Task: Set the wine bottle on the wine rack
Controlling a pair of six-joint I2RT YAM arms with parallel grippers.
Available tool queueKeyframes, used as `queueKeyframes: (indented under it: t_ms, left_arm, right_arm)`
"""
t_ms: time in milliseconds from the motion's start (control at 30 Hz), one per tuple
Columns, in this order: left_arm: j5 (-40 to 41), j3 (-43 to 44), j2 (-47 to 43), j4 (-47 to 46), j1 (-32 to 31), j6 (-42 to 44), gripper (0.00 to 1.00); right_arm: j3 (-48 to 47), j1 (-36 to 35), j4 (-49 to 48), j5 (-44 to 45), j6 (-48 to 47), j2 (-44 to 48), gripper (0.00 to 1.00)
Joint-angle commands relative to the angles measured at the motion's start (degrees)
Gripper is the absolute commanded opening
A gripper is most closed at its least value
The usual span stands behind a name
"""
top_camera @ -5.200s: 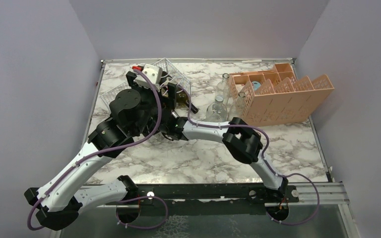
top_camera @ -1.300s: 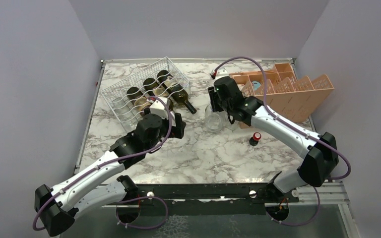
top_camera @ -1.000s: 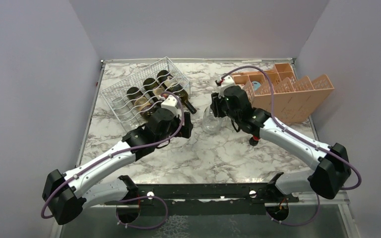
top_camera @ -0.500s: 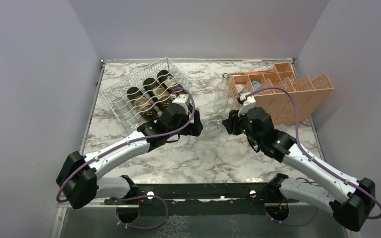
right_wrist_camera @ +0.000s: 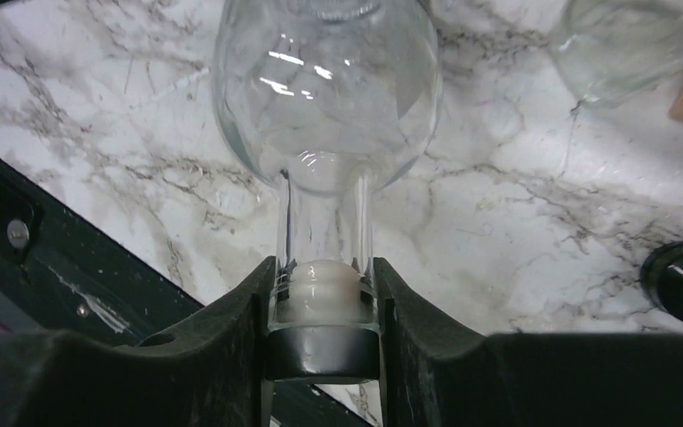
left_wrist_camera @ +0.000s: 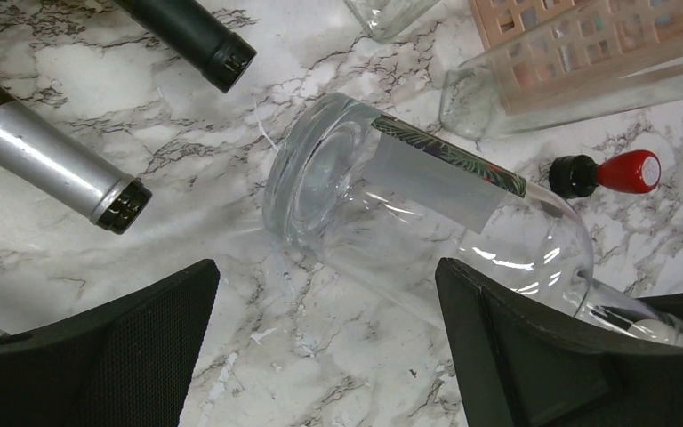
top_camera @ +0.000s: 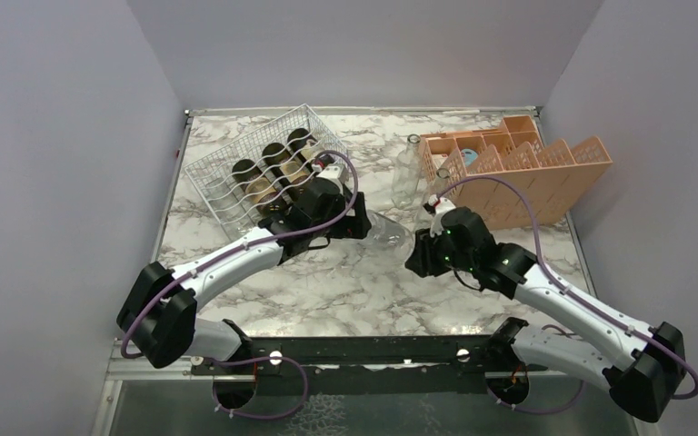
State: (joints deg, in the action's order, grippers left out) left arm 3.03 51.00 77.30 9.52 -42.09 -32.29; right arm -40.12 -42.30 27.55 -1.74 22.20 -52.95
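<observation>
The wine bottle is clear glass with a pale label and a pale stopper. It lies tipped over between my two grippers. My right gripper is shut on its stoppered neck, and its body points away from that gripper. My left gripper is open and empty, and the bottle's base sits just beyond its fingertips. The white wire wine rack stands at the back left and holds several dark bottles.
An orange divided crate stands at the back right, with clear glass bottles beside it. A red-topped stopper lies on the marble near the right gripper. Two dark bottle necks stick out of the rack towards the left gripper.
My right gripper has pulled the clear bottle by its neck towards the near edge, and the bottle has tipped from upright. My left gripper has reached right, up to the bottle's base.
</observation>
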Motion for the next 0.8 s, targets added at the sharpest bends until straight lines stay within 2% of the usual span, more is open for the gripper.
queueKeyframes:
  t_ms: [0, 267, 533, 633, 767]
  left_arm:
    - [-1.0, 1.5, -1.5, 0.1, 1.4, 0.9, 0.99]
    - [0.2, 0.8, -4.6, 2.0, 3.0, 2.1, 0.99]
    - [1.2, 1.0, -8.1, 4.1, 4.5, 3.7, 0.99]
    - [2.0, 1.2, -9.5, 5.0, 5.0, 4.1, 0.99]
    - [2.0, 1.0, -11.5, 5.4, 5.3, 4.2, 0.99]
  right_arm:
    - [0.9, -0.3, 1.1, -6.6, 1.8, -3.5, 0.01]
    - [3.6, -0.5, -3.5, -11.4, 2.7, -11.7, 0.01]
    - [3.7, -1.9, -7.3, -8.5, 4.5, -21.6, 0.02]
    - [3.6, -2.8, -9.0, -6.5, 5.4, -24.6, 0.07]
    - [2.9, -3.4, -10.4, -3.9, 5.2, -27.4, 0.20]
